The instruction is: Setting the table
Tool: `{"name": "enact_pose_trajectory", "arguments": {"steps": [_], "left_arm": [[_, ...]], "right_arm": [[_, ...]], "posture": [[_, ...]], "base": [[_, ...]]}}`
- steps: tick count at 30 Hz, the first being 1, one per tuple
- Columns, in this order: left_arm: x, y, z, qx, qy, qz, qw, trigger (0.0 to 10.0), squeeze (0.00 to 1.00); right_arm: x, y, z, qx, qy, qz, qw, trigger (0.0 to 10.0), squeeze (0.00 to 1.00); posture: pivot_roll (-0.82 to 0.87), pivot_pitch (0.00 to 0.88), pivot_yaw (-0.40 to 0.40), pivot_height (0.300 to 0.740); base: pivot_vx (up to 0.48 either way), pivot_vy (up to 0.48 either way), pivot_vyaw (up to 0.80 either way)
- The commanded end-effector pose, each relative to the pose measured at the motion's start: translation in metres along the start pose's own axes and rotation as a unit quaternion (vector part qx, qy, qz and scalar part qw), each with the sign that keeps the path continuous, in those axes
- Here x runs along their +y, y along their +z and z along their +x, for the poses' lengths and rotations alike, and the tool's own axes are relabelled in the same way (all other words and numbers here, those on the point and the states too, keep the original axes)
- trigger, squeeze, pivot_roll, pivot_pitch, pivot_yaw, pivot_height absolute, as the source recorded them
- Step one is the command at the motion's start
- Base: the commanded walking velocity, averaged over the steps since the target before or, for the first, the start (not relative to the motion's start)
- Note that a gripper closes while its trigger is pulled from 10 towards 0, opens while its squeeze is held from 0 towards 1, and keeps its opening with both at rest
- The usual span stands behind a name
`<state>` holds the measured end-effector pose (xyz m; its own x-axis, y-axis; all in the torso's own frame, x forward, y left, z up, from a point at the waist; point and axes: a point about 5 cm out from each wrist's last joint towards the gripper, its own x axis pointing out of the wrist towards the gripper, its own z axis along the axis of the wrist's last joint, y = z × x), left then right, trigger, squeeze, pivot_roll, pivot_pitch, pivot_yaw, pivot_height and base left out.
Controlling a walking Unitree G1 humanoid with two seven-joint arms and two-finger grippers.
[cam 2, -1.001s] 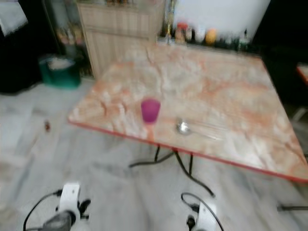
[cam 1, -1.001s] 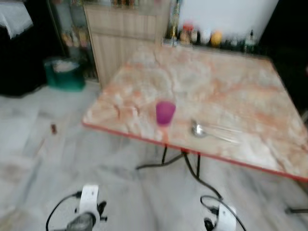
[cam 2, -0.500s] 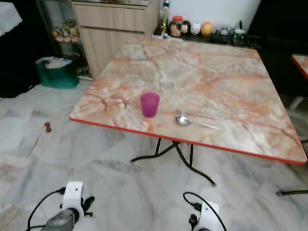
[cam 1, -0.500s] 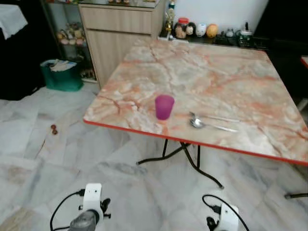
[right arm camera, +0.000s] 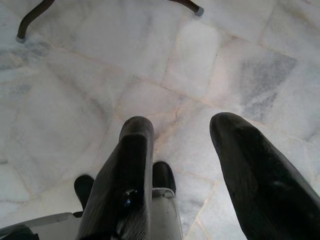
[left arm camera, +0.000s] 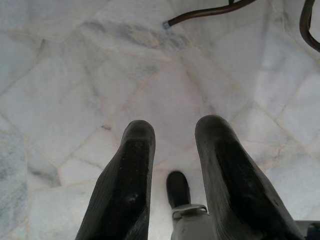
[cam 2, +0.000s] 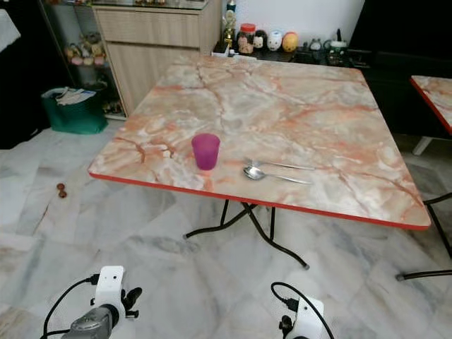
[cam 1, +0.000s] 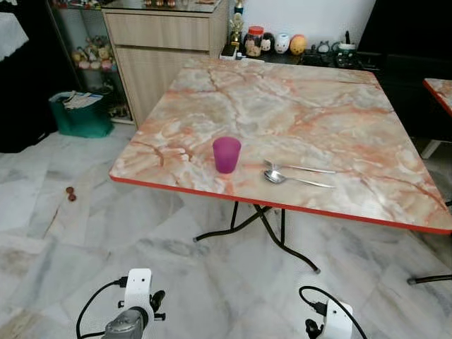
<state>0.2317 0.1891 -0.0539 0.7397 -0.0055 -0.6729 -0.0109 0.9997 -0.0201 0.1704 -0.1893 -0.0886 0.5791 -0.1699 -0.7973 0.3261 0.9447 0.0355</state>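
A purple cup (cam 1: pixel 227 155) stands upright near the front edge of a marble-patterned table (cam 1: pixel 311 106) with a red rim. To its right lie a spoon (cam 1: pixel 277 178) and a second piece of cutlery (cam 1: pixel 296 168), side by side. Both arms hang low in front of the table, well short of it. My left gripper (left arm camera: pixel 172 127) points down at the floor, open and holding nothing. My right gripper (right arm camera: pixel 180 127) also hangs over the floor, open and holding nothing.
A wooden cabinet (cam 1: pixel 166 42) stands behind the table's far left corner, with jars and figurines (cam 1: pixel 272 44) along the back. A green bin (cam 1: pixel 79 113) sits on the floor at left. Black table legs (cam 1: pixel 258 226) spread under the table. Another table's corner (cam 1: pixel 439 90) shows at right.
The camera has moved and steadied: the picture went from blurred to sharp, and the table now shows a little further left. The cup and cutlery have not moved on the table.
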Motion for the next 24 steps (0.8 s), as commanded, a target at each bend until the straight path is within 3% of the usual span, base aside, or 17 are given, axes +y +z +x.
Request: {"name": "enact_pose_trajectory", "arguments": {"steps": [1, 17, 24], "left_arm": [[0.0007, -0.0021, -0.0003, 0.007, -0.001, -0.002, 1.0, 10.0, 0.0], [-0.0012, -0.0031, -0.0004, 0.009, -0.005, 0.003, 1.0, 10.0, 0.0], [-0.0028, -0.0026, -0.0002, 0.006, -0.008, 0.006, 1.0, 10.0, 0.0]], "right_arm": [[-0.001, 0.0012, 0.0001, -0.005, -0.002, 0.005, 1.0, 10.0, 0.0], [-0.0013, 0.0012, 0.0, -0.005, -0.002, 0.003, 1.0, 10.0, 0.0], [-0.0012, 0.0013, 0.0, -0.006, -0.002, 0.002, 1.0, 10.0, 0.0]], "posture": [[0.08, 0.0, -0.02, 0.74], [0.08, 0.0, -0.022, 0.74], [0.08, 0.0, -0.023, 0.74]], "base": [[0.277, 0.0, 0.0], [0.326, 0.0, 0.0], [0.0, 0.0, 0.0]]}}
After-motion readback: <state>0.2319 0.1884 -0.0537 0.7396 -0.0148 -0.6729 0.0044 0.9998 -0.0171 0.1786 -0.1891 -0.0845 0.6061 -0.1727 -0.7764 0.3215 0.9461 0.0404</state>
